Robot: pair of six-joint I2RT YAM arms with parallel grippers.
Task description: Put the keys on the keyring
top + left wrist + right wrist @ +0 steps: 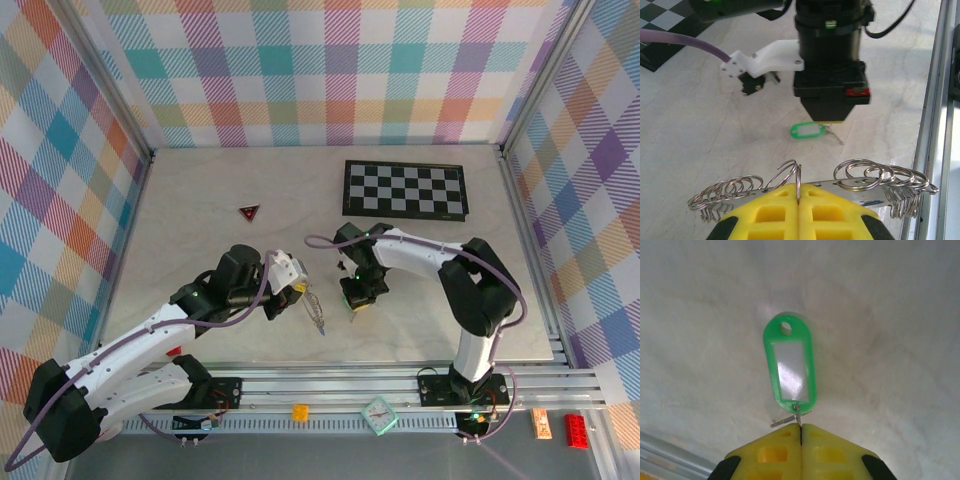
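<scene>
My left gripper [799,186] is shut on one split ring [798,170] of the keyring [855,184]. The keyring is a thin grey metal strip carrying several wire rings, and it lies across my yellow fingertips. In the top view it hangs from the left gripper [297,291] above the table. A key with a green head and a clear window [790,365] lies on the tabletop. My right gripper [801,426] is shut on this key's small metal ring. In the left wrist view the green key [807,131] lies under the right gripper [832,120], a short way beyond the keyring.
A black-and-white checkerboard [405,189] lies at the back right. A dark red triangle [249,212] sits back left of the arms. Along the near metal rail [400,385] lie a yellow piece [300,411], a mint object [379,415] and a red brick [577,430]. Plaid walls enclose the table.
</scene>
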